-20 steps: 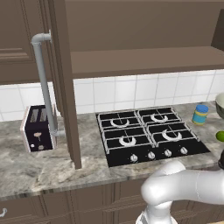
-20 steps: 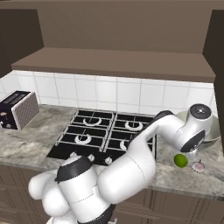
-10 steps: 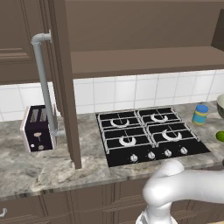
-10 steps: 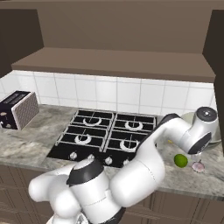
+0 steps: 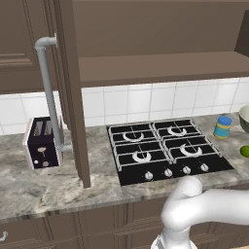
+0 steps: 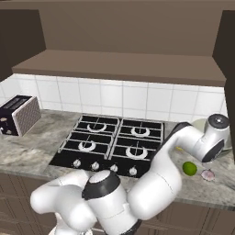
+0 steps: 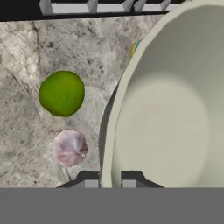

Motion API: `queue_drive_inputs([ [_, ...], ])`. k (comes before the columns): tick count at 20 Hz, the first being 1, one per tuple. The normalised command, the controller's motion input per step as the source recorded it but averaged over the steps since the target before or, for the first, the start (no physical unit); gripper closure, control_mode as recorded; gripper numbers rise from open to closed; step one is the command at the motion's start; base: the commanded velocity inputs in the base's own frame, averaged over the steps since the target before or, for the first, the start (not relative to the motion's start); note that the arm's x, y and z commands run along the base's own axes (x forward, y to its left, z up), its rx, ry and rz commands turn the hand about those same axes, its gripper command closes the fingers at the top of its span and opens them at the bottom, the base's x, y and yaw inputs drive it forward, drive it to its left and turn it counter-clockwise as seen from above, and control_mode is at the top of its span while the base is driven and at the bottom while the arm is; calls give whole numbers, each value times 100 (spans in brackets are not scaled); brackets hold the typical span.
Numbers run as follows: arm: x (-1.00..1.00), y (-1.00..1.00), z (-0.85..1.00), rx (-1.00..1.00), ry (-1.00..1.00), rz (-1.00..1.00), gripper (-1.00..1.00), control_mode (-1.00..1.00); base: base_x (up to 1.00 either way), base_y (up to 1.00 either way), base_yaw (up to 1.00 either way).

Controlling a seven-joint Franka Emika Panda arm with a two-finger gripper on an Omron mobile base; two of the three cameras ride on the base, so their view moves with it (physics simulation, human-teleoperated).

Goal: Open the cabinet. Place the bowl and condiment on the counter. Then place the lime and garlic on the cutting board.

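Observation:
The wide bowl [image 7: 175,118], cream inside, is held above the marbled counter [image 7: 26,52], and its rim runs between my gripper [image 7: 110,180], which is shut on it. Left of the bowl lie the green lime [image 7: 61,93] and the pinkish garlic [image 7: 69,148]. From the base the bowl [image 5: 245,116] sits at the far right, with the lime [image 5: 244,151] in front of it and the blue-lidded condiment jar [image 5: 223,127] to its left. My wrist covers most of the bowl [image 6: 200,124]; the lime [image 6: 189,168] and garlic [image 6: 208,175] lie below. The cabinet door [image 5: 73,87] stands open. The cutting board is out of view.
A black gas hob [image 5: 163,151] takes up the counter's middle. A toaster [image 5: 41,143] stands at the left under the open door, whose long bar handle [image 5: 48,92] juts out over the worktop. The open shelf [image 5: 160,65] holds nothing.
My wrist has drifted a little to the right and down with the bowl. Lime, garlic and jar have stayed put.

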Motion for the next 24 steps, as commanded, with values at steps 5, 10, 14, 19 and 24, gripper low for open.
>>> queue_drive_inputs([
  [5, 19, -23, -12, 0, 0, 0, 100, -100, 0, 0, 0],
  [10, 14, -15, -10, 0, 0, 0, 100, -100, 0, 0, 0],
  [14, 9, -8, -14, 0, 0, 0, 100, -100, 0, 0, 0],
  [19, 9, -7, -20, 0, 0, 0, 100, -100, 0, 0, 0],
  [24, 18, -13, -21, 0, 0, 0, 100, -100, 0, 0, 0],
])
